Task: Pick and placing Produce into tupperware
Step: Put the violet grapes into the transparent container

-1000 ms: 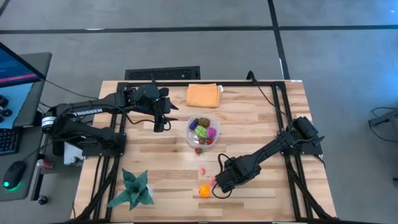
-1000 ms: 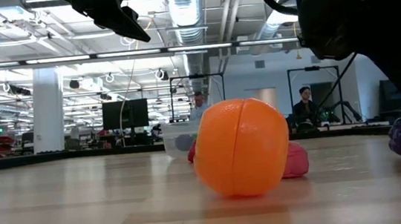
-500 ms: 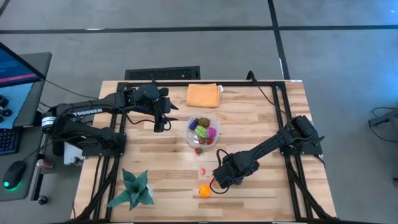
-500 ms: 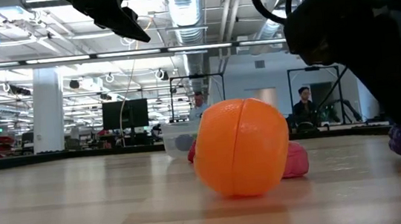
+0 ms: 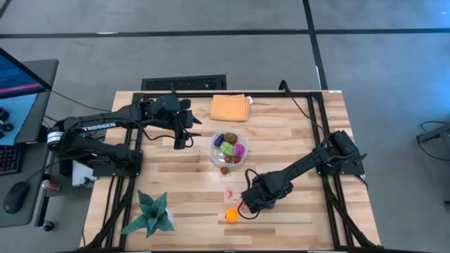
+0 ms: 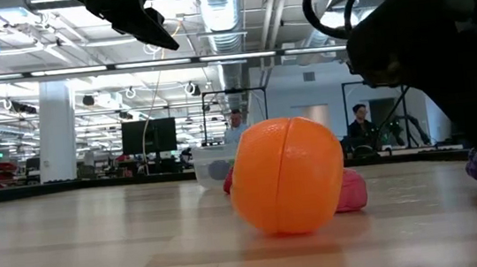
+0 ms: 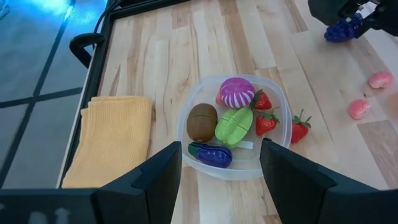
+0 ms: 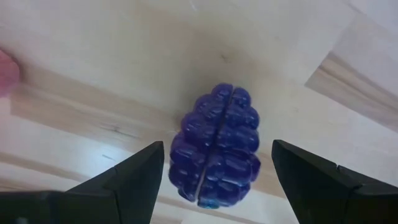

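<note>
A purple grape bunch (image 8: pixel 214 168) lies on the table between the open fingers of my right gripper (image 8: pixel 217 148), which points down at it without touching; the bunch also shows near the table's front (image 5: pixel 266 206). The clear tupperware (image 7: pixel 186 134) at the table's middle holds a brown, a green, a magenta and a dark purple piece and two strawberries. One strawberry (image 7: pixel 300 129) lies just outside it. Two pink pieces (image 7: pixel 359 109) and an orange (image 5: pixel 230 216) rest on the wood near the front. My left gripper (image 5: pixel 181 140) hangs open above the table, left of the tupperware.
A folded orange cloth (image 5: pixel 230 107) lies at the far edge behind the tupperware. A green spiky star-shaped plant (image 5: pixel 149 214) stands at the front left. Black frame rails (image 5: pixel 320 133) run along the table's sides. Bare wood lies right of the tupperware.
My right gripper has edged slightly over the purple grape bunch, staying open; in the low view it now hides part of the bunch. The bunch itself has not moved.
</note>
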You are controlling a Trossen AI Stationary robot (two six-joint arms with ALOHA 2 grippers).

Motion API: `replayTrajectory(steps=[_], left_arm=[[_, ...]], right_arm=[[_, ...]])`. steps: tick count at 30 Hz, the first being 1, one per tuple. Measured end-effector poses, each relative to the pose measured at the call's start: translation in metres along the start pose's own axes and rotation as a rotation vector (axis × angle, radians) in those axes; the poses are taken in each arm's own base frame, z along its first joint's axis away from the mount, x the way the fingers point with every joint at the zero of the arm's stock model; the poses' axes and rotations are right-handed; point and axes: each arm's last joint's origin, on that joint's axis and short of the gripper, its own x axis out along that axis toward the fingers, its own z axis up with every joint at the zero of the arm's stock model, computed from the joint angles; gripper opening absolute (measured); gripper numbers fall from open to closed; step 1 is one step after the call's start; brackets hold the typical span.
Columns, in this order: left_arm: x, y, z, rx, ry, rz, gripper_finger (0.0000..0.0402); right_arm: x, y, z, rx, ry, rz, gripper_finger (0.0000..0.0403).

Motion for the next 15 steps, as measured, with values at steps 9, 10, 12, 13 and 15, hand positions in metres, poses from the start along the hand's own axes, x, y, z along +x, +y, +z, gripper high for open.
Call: replayTrajectory(steps=[9,10,12,13,15], left_arm=[[0.0000,0.0000,0.0000,-0.001,0.000,0.000,0.0208],[0.0000,0.0000,0.0000,-0.003,0.000,0.000,0.0208],[0.0000,0.0000,0.0000,-0.006,0.000,0.000,0.0208],[0.0000,0.0000,0.0000,-0.006,0.000,0.000,0.0208],[0.0000,0.0000,0.0000,-0.007,0.000,0.000,0.0208]], right_arm=[[0.0022,-0.0018,-0.0002,0.003,0.020,-0.008,0.0322],[0.0022,-0.0018,-0.0002,0.003,0.022,-0.008,0.0322],[0.0022,-0.0018,-0.0003,0.003,0.024,-0.008,0.0322],[0.0022,-0.0017,-0.0005,0.003,0.031,-0.008,0.0322],[0.0022,-0.0017,-0.0008,0.003,0.041,-0.007,0.0322]])
